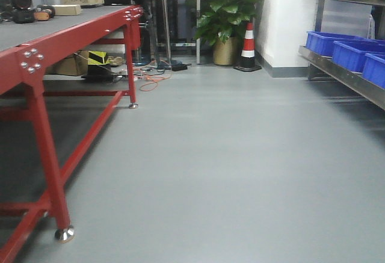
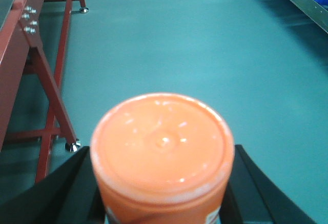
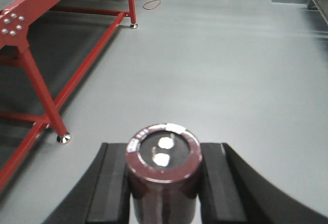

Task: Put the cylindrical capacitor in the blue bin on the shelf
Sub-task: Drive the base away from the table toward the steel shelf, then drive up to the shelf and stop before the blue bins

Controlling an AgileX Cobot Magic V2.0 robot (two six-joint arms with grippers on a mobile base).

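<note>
**A:** Where is the cylindrical capacitor (image 3: 164, 175)?

**B:** It sits in the right gripper (image 3: 164, 183), with a matte black finger (image 3: 110, 183) pressed flat against each side of it. It is a squat round can in a glossy, dark maroon-brown sleeve. The flat top carries two silvery terminals and a pale label patch at the rim.

**A:** Which way does it point?

**B:** Its long axis runs along the fingers, and the terminal end faces the wrist camera. The lower body is cut off by the bottom of the frame, so its full length cannot be seen.

**A:** And the left gripper (image 2: 163, 193)?

**B:** It is closed on the orange cylinder (image 2: 162, 142), a wider one with a smooth, shiny plastic lid that has a raised rim. The lid sits in the lower centre of that view and hides the fingertips. Only the dark outer edges of the fingers show on either side.

**A:** What about the shelf (image 1: 343, 73)?

**B:** It is on the right of the front view, made of brushed steel rails. A row of blue plastic bins (image 1: 352, 52) rests on its lower tier. The frame edge crops it, and the insides of the bins cannot be made out. Neither arm appears in that view.

**A:** What else is there?

**B:** There is a smooth grey floor (image 1: 228, 154) and, on the left, a red steel-framed table (image 1: 36, 64) with bolted joints. A striped traffic cone (image 1: 248, 46) stands beside a leafy potted plant (image 1: 231, 4) at the back.
</note>
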